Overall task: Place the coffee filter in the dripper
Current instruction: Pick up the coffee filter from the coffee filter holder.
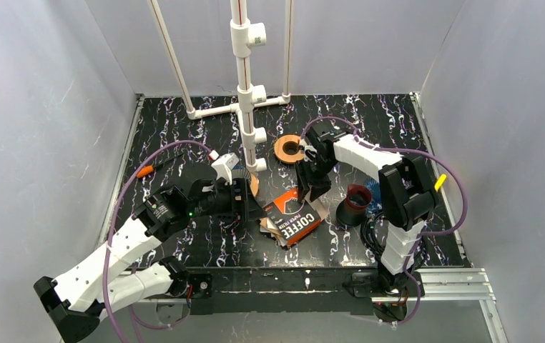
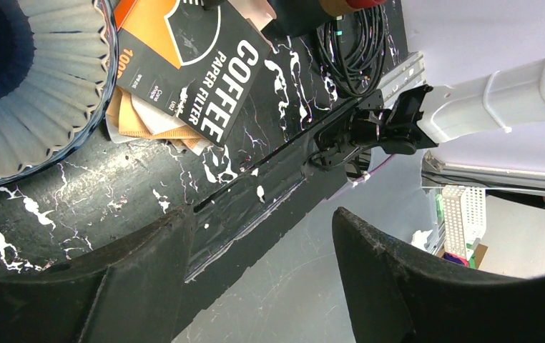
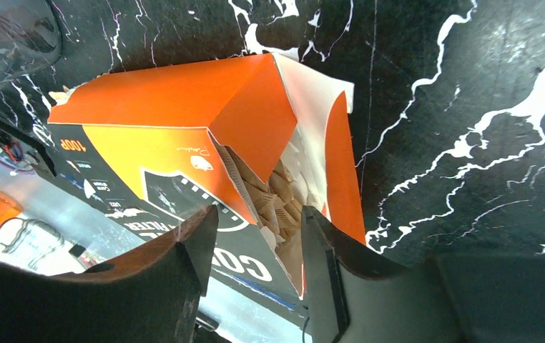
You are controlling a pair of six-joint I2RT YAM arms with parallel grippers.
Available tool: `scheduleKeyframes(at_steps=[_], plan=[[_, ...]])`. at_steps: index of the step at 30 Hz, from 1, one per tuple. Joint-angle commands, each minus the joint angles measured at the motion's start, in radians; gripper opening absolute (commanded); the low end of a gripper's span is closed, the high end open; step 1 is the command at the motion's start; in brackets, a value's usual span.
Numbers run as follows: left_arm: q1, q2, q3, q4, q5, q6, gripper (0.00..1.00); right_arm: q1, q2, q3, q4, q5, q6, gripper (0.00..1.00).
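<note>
The coffee filter box (image 1: pixel 295 218) lies flat, orange and black, its torn end facing the back. Brown filters (image 3: pixel 277 193) show inside the mouth of the box (image 3: pixel 184 114). More filters (image 2: pixel 148 121) stick out at its other end. The dripper (image 2: pixel 33 93), clear and ribbed, stands just beside the box (image 2: pixel 198 71) and is mostly hidden behind my left gripper in the top view. My left gripper (image 2: pixel 261 213) is open and empty, high above the middle of the table. My right gripper (image 3: pixel 257 214) hangs open at the box mouth, one finger beside the filters, holding nothing.
A white pipe stand (image 1: pixel 244 93) rises at the back centre. An orange ring (image 1: pixel 289 148) lies behind the box. A dark cup (image 1: pixel 354 205) and a blue ribbed object (image 1: pixel 375 194) sit right of it. An orange-handled tool (image 1: pixel 148 171) lies at the left.
</note>
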Motion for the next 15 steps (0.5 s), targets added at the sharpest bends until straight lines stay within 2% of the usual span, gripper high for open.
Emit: scheduleKeyframes(at_steps=[1,8,12,13,14,15], plan=[[-0.007,-0.017,-0.016,0.001,-0.013,-0.003,0.68,-0.004,0.003,-0.015,0.034,-0.046,0.005,0.53],[-0.009,-0.029,-0.037,0.016,-0.022,-0.011,0.68,-0.002,0.006,-0.004,0.034,-0.044,-0.011,0.29],[-0.01,-0.048,-0.075,0.051,-0.026,-0.018,0.68,-0.002,0.012,0.026,0.003,-0.023,-0.057,0.21],[-0.01,-0.051,-0.08,0.053,-0.033,-0.018,0.68,-0.002,0.015,0.034,-0.008,-0.016,-0.072,0.16],[-0.011,-0.053,-0.084,0.061,-0.04,-0.019,0.67,-0.002,0.019,0.043,-0.019,-0.005,-0.085,0.04],[-0.011,-0.055,-0.087,0.066,-0.045,-0.014,0.67,-0.002,0.019,0.05,-0.029,0.006,-0.096,0.01]])
